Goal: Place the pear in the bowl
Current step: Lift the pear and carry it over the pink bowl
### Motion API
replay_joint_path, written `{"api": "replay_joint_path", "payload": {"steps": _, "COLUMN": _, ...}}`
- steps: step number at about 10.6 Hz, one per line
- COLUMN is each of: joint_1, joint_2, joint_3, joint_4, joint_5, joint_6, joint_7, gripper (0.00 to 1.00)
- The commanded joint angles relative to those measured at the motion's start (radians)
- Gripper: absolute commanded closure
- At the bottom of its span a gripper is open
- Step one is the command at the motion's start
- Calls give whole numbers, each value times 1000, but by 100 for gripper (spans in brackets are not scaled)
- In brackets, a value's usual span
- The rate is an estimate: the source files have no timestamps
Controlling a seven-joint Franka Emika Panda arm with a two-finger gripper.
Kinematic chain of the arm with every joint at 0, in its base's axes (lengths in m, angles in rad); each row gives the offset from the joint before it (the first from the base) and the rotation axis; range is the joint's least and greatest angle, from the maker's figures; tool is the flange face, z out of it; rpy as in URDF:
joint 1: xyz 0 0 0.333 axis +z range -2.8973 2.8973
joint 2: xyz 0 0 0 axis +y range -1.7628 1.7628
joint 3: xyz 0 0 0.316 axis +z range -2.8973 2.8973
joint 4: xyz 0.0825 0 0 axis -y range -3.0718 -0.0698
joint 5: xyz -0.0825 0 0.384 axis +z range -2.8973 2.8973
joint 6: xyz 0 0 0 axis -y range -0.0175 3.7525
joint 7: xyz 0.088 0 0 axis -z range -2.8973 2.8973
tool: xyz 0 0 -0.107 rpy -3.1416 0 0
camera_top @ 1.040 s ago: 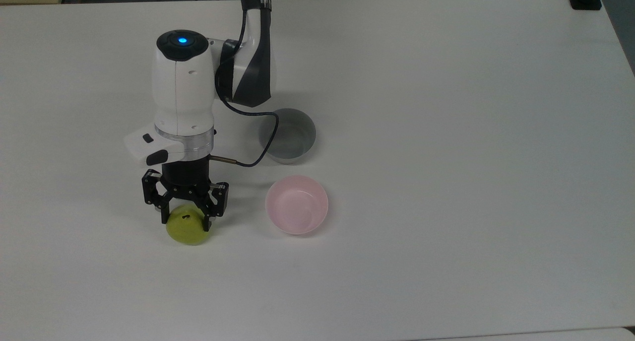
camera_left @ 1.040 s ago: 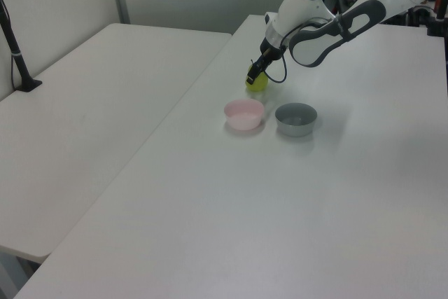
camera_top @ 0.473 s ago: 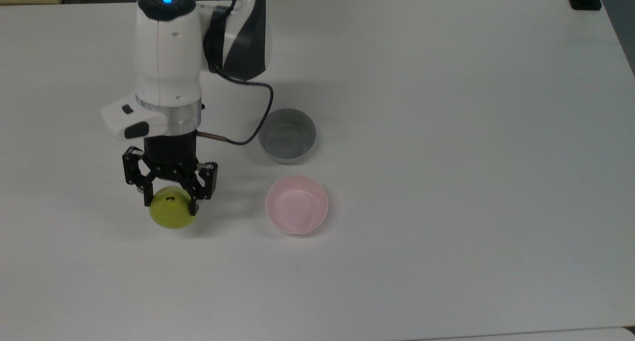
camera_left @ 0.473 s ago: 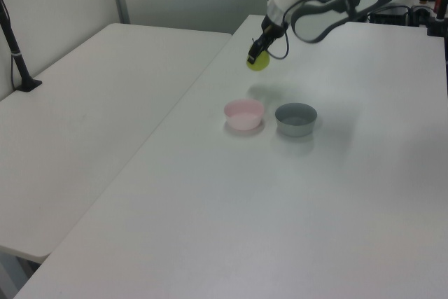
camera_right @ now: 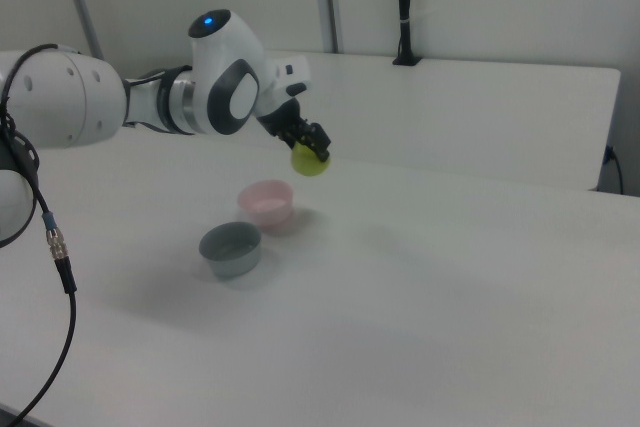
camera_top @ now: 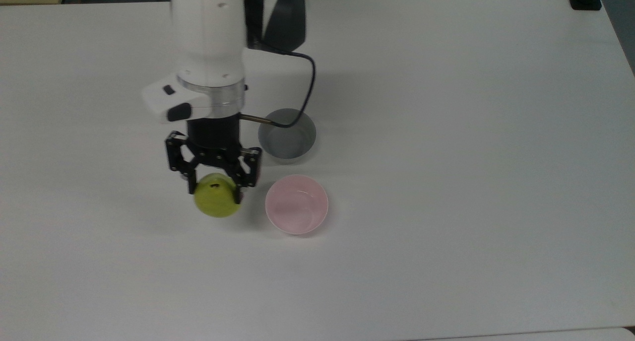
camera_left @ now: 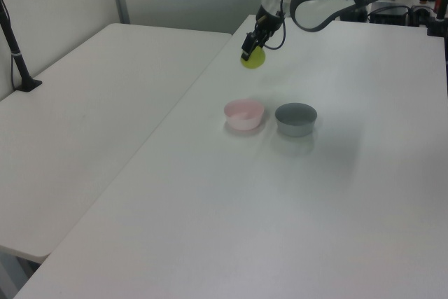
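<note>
Worktop [camera_top: 446, 182], white, carries 2 bowls side by side.

Near: pink bowl [camera_top: 296, 204], shallow, nothing in it. It sits closest to the top view's lower edge, its rim just short of the grey bowl [camera_top: 287, 135] behind it. They look apart, though the gap is slim.

Pear [camera_top: 217, 197], yellow-green, stem up, is off the surface; the right view shows it hanging clear above the worktop. In the top view it lies just left of the pink bowl, not yet over it.

Tool [camera_top: 213, 186] pinches the pear from above, 1 finger on each flank, stem between them. Gripping the widest part likely stops the round fruit rolling out.

Far: arm [camera_right: 120, 97] reaches in from the top view's upper edge, wrist tilted.

Judgement: carry phase. A short sideways shift should centre the pear over pink. The grey bowl is close, so overshoot risks the wrong bowl. Lowering before release would limit bounce on the glossy inside.
</note>
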Motion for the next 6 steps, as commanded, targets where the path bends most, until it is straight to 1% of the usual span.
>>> {"api": "replay_joint_path", "payload": {"steps": 1, "joint_1": 82, "joint_2": -27, "joint_3": -7, "joint_4": -33, "joint_5": -26, "joint_6": -15, "joint_7": 108, "gripper": 53}}
{"api": "replay_joint_path", "payload": {"steps": 3, "joint_1": 127, "joint_2": -20, "joint_3": -7, "joint_4": -56, "joint_5": -39, "joint_6": -14, "joint_7": 131, "gripper": 53}}
{"api": "replay_joint_path", "payload": {"steps": 6, "joint_1": 151, "joint_2": 9, "joint_3": -7, "joint_4": -66, "joint_5": -61, "joint_6": -6, "joint_7": 138, "gripper": 53}}
